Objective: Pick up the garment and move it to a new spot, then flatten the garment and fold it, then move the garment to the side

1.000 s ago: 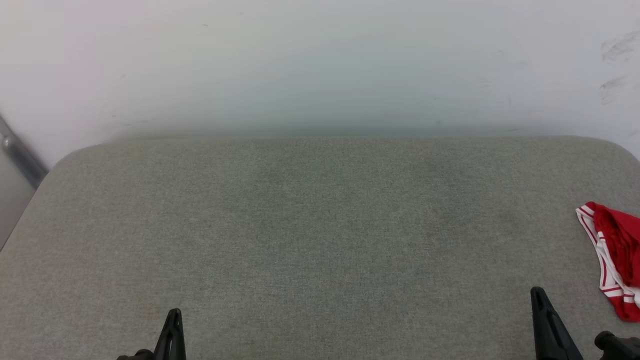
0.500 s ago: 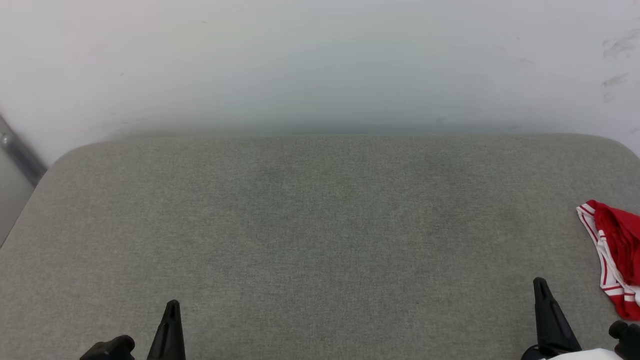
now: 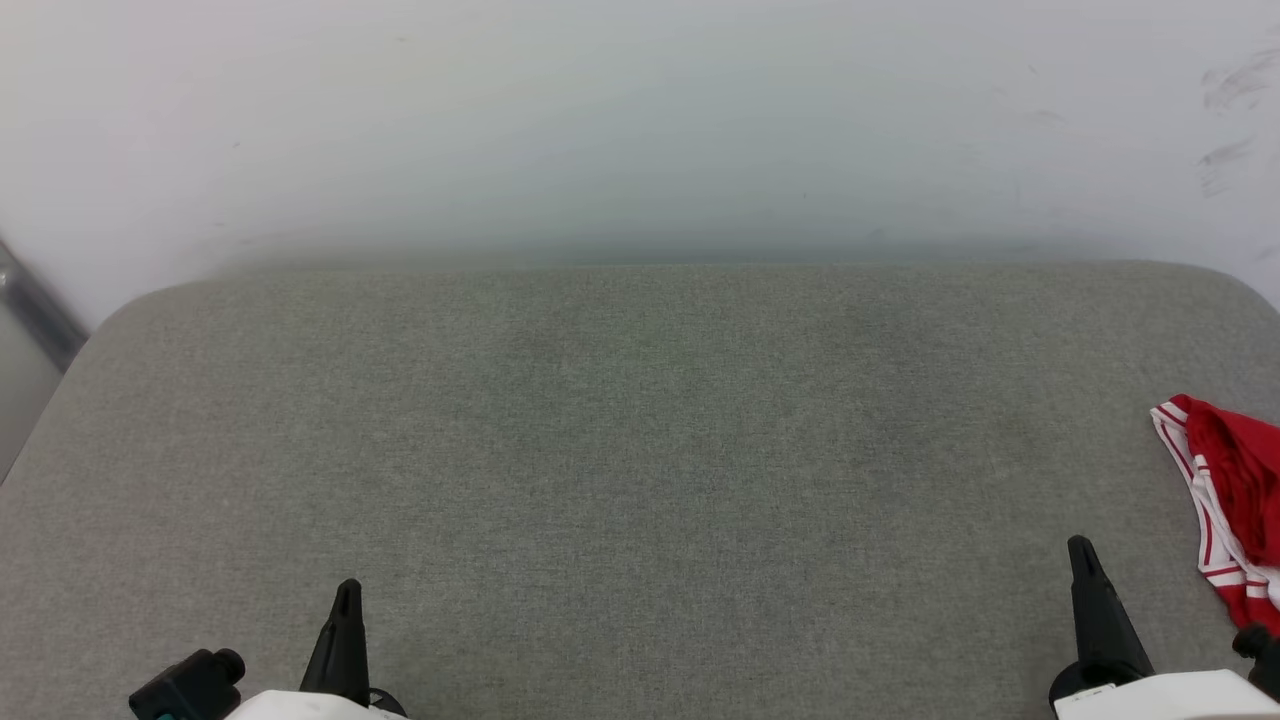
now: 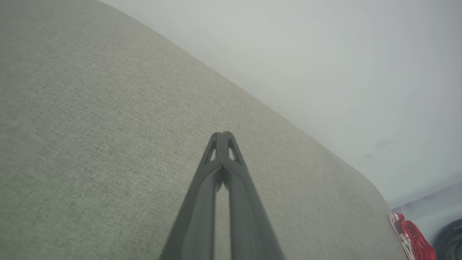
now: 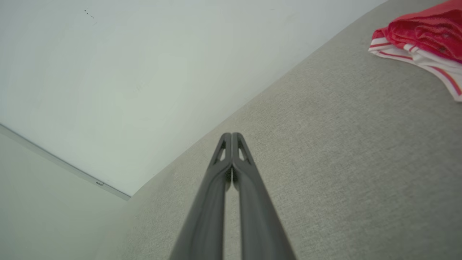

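- Grey-green woven cloth covers the padded surface [image 3: 640,450] that spans the head view, and its far edge meets a pale wall [image 3: 600,130].
- In the same view the garment [image 3: 1235,480] lies at the surface's right edge. It is a crumpled red heap with red-and-white striped trim turned toward the surface's middle, and part of it runs out of frame.
- The left gripper [image 3: 346,592] rises over the surface's near edge on the left side. Its two dark fingers are pressed together into one point and hold nothing.
- The right gripper [image 3: 1080,550] stands over the near edge on the right side, its fingers likewise closed and empty. It is near the garment but apart from it.
- Left wrist view: the left gripper [image 4: 223,135] reaches over bare cloth of the padded surface [image 4: 90,126]. Its fingertips touch each other with nothing between them. The garment [image 4: 411,238] shows small at the surface's far end, well apart from this gripper.
- Right wrist view: the right gripper [image 5: 231,135] points across the padded surface [image 5: 343,151] toward the wall [image 5: 126,72], fingertips met and empty. The garment [image 5: 422,36] lies bunched on the surface off to one side of the fingers. Red folds sit on top, and the striped white band along its edge lies flat on the cloth.
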`<state>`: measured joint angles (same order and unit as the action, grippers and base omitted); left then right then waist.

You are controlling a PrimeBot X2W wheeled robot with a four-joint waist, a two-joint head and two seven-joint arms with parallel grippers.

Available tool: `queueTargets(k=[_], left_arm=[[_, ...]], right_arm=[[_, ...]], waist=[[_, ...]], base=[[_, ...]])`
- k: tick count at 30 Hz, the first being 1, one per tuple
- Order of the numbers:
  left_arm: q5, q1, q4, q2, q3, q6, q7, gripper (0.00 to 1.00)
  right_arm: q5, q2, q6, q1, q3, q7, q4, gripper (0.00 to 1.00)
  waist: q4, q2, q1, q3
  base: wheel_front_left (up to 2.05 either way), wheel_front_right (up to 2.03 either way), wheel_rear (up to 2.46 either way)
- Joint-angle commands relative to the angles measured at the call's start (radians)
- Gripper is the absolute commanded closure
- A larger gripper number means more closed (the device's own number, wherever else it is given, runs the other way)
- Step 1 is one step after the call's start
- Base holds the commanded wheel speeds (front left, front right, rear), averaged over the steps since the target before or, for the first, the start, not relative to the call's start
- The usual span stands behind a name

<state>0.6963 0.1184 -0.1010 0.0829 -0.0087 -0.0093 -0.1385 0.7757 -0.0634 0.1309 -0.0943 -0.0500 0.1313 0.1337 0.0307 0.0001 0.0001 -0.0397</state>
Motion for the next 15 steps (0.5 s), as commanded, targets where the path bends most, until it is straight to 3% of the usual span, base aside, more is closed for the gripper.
queueTargets(k=[1,15], left_arm=[[0.044,-0.028,0.005,0.006,0.007,-0.009,0.008,1.0],[0.229,-0.068,-0.023,0.007,0.019,-0.032,0.048,1.0]], right_arm=[[0.041,-0.01,0.0,0.033,-0.001,-0.007,-0.005,1.0],[0.208,-0.012,0.0,0.069,-0.006,-0.048,0.017,1.0]], waist=[[-0.001,-0.0001,-0.0001,0.001],[-0.005,-0.0001,-0.0001,0.007]], base=[[0.0,0.0,0.0],[0.0,0.0,0.0]])
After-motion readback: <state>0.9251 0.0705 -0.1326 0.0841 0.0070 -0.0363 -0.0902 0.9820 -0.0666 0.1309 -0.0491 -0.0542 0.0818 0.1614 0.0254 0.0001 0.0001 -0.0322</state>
